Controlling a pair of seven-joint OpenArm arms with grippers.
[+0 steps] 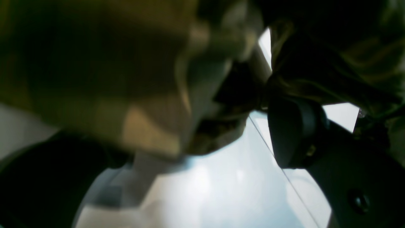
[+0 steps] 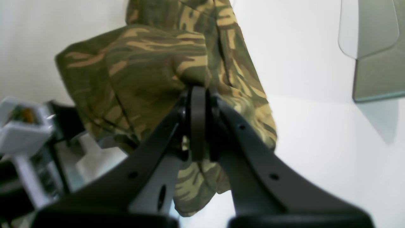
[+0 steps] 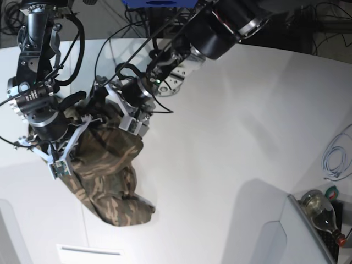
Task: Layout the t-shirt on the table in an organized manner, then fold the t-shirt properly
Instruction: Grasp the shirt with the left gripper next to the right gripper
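t-shirt (image 3: 110, 176) in right gripper (image 2: 197, 91) — bunched

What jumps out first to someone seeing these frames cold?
The camouflage t-shirt, hanging bunched at the base view's left with its lower end touching the white table. The right gripper is shut on a fold of it. The left gripper reaches in from above with jaws spread against the cloth, its wrist view mostly dark blur.

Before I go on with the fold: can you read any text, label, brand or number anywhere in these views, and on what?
No text can be read in any view.
Clear glass bottle at the base view's lower right edge: its label is too small to read.
Camouflage-print cloth t-shirt: no neck label or print shows.
Left wrist view: too blurred for any lettering.
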